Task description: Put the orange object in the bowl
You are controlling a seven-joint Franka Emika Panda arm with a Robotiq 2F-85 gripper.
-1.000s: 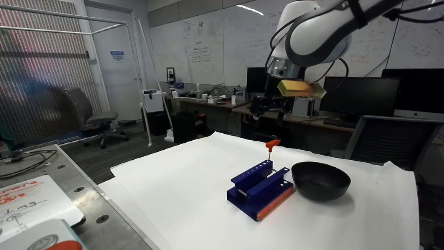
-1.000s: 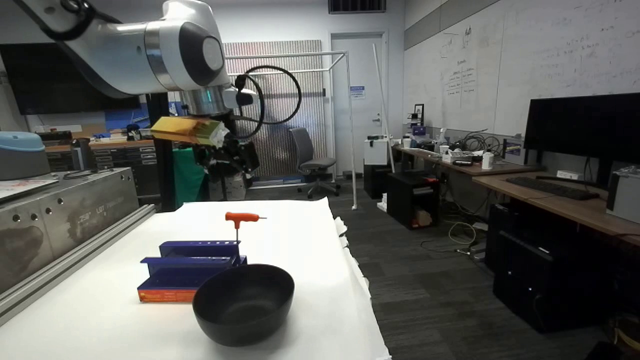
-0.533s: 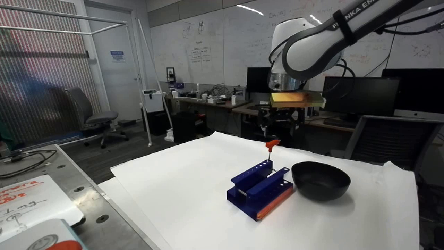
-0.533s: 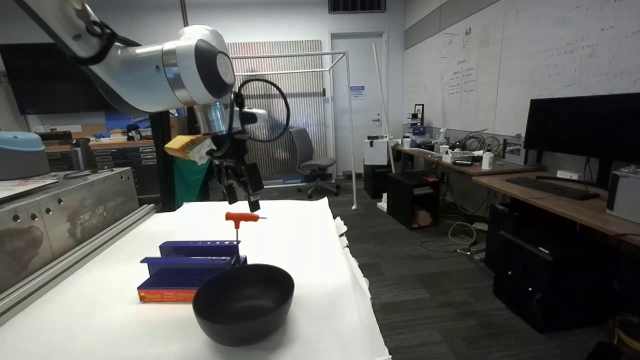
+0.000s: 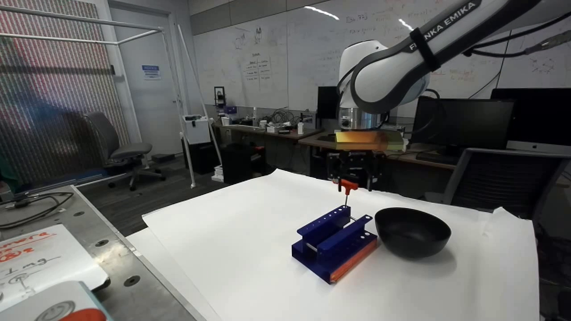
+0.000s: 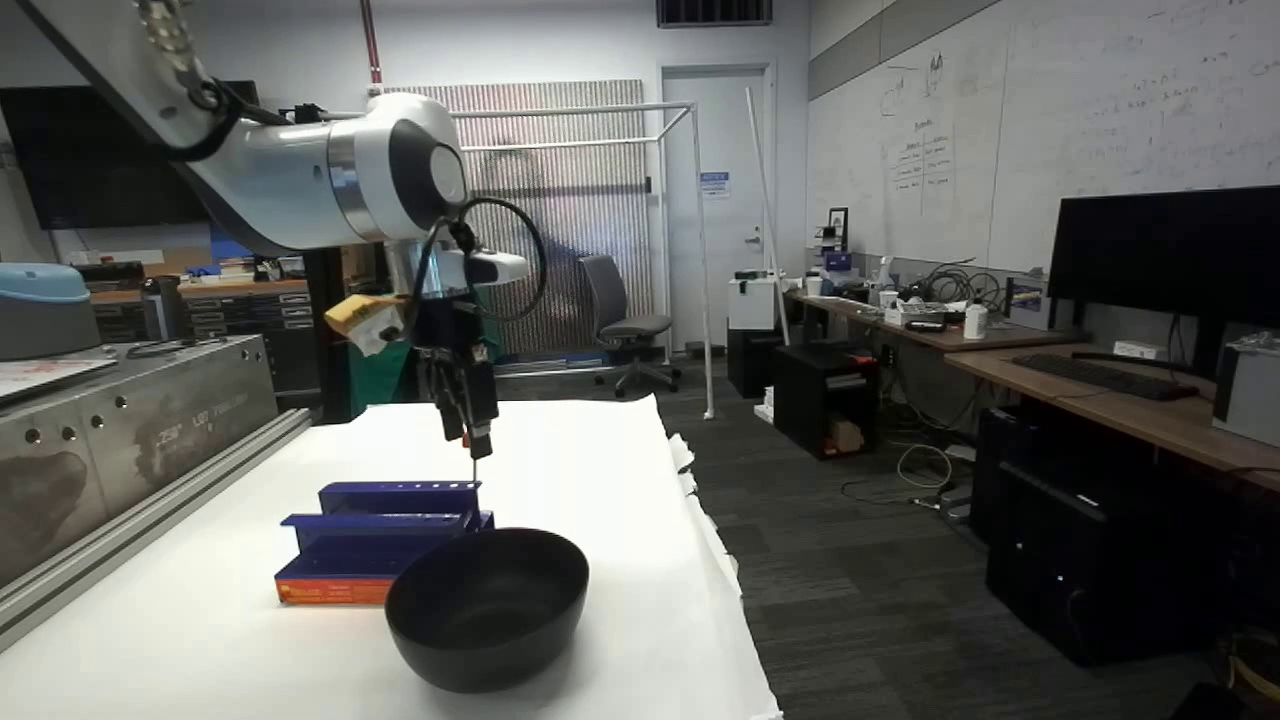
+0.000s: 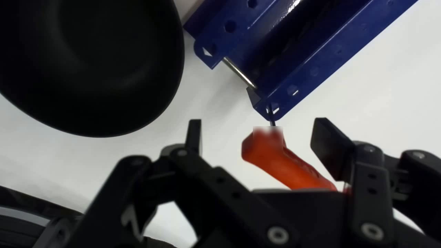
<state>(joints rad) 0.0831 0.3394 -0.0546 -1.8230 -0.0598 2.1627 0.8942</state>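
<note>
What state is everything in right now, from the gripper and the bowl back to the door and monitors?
Black bowl: upright, nothing visible inside
Blue rack: standing on the white sheet
Orange-handled tool: upright at the rack's end, not yet gripped
Gripper: open, with the tool's handle between its fingers
Door: appears shut
Desk monitors: screens dark

in an exterior view, your black gripper (image 6: 467, 443) partly hides the thin-shafted orange-red tool (image 6: 475, 469) beyond the round black bowl (image 6: 475, 666).
</note>
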